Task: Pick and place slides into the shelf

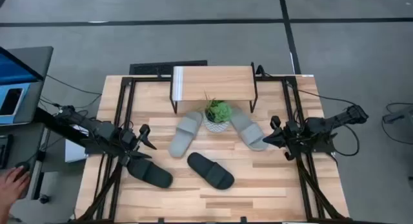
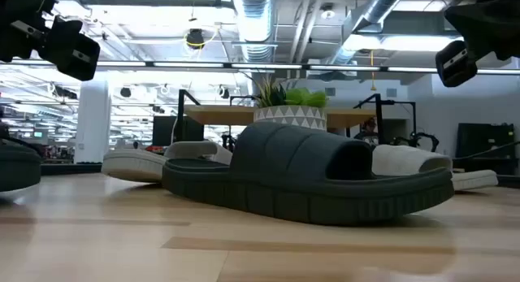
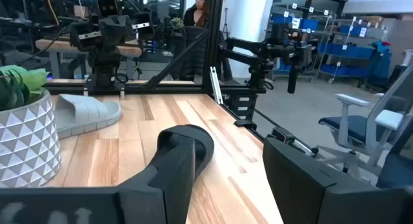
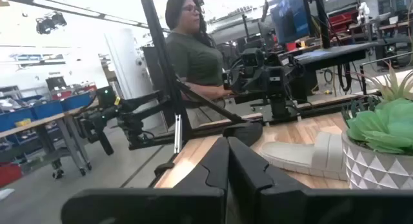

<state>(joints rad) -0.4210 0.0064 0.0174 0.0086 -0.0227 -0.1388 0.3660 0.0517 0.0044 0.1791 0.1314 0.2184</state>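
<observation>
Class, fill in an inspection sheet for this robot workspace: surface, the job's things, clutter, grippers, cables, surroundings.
Surface: light wooden table, black frame rails along both sides.
Job's things: two grey slides flank the plant; two black slides lie nearer the front; shelf at the back edge, nothing on its top.
Clutter: potted plant just in front of the shelf.
Grippers: left gripper open, above the table by the left black slide; right gripper shut, beside the right grey slide.
Cables: black cable on the floor, left.
Surroundings: a person's hand at left; a person beyond the table.
</observation>
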